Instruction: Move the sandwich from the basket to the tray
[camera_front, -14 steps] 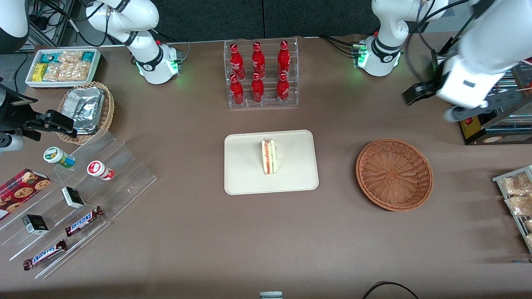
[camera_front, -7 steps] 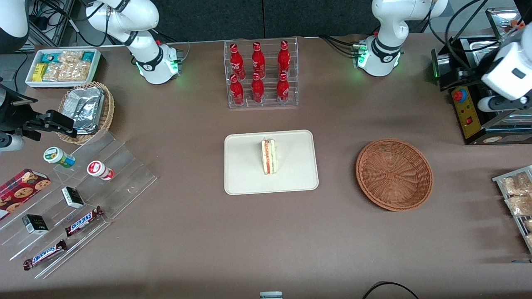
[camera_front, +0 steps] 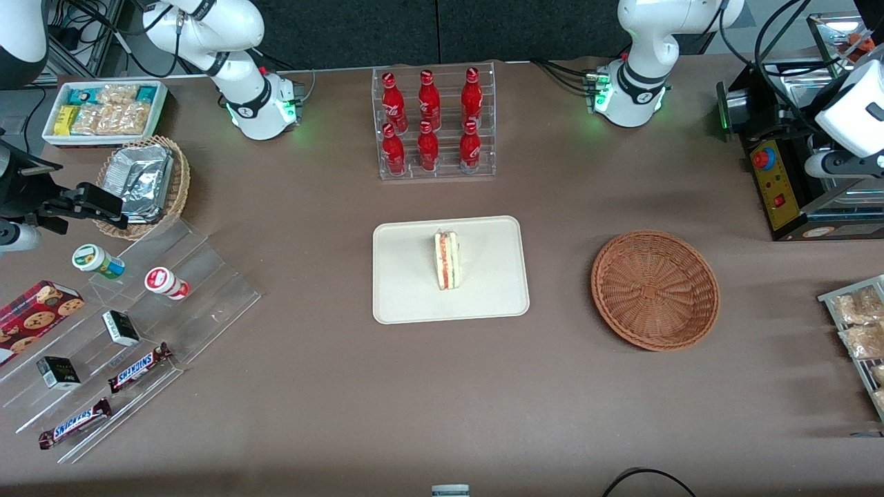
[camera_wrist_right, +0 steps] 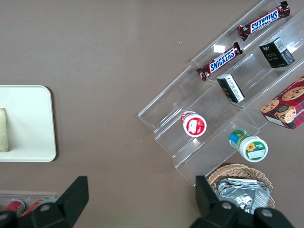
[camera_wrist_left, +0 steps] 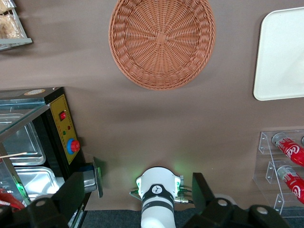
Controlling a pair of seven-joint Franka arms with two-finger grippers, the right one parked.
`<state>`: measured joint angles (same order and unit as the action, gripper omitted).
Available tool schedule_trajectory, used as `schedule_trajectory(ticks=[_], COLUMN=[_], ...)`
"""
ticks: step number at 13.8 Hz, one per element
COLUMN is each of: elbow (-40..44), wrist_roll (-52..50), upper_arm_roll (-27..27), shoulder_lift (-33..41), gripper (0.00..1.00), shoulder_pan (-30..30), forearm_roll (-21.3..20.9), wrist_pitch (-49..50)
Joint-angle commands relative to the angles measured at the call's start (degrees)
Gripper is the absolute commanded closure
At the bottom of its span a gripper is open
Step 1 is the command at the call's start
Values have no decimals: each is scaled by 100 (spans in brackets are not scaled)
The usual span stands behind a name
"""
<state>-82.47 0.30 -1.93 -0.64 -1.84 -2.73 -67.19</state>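
Observation:
The sandwich (camera_front: 446, 260), a pale wedge with red and green filling, lies on the cream tray (camera_front: 407, 290) in the middle of the table. Its edge and the tray also show in the right wrist view, sandwich (camera_wrist_right: 4, 129) on tray (camera_wrist_right: 28, 123). The reddish-brown basket (camera_front: 655, 290) sits beside the tray toward the working arm's end and holds nothing. My gripper (camera_front: 839, 166) hovers high over the black machine, farther from the front camera than the basket. In the left wrist view the gripper (camera_wrist_left: 140, 192) is open and empty, well away from the basket (camera_wrist_left: 161, 42) and tray (camera_wrist_left: 280, 52).
A black warmer cabinet (camera_front: 794, 179) and a rack of snack bags (camera_front: 860, 324) stand at the working arm's end. A clear rack of red bottles (camera_front: 433, 124) stands farther back than the tray. Acrylic steps (camera_front: 200, 304), a tan foil-packet basket (camera_front: 181, 186) and a white snack bin (camera_front: 160, 103) sit toward the parked arm's end.
My gripper has swung away from the basket toward the working arm's end of the table and now hangs over the black cabinet. Sandwich, tray and basket have not moved.

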Motion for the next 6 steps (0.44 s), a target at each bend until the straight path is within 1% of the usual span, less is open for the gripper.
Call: schedule_trajectory(ticks=[1, 4, 6], elbow=[-138, -155, -173], wrist_roll=[85, -170, -371], upper_arm_roll=[-18, -27, -1], shoulder_lift=[29, -32, -33], gripper=[0, 0, 0], shoulder_pan=[-10, -10, -132], forearm_roll=[-87, -52, -8], wrist_pitch=[-215, -374, -365])
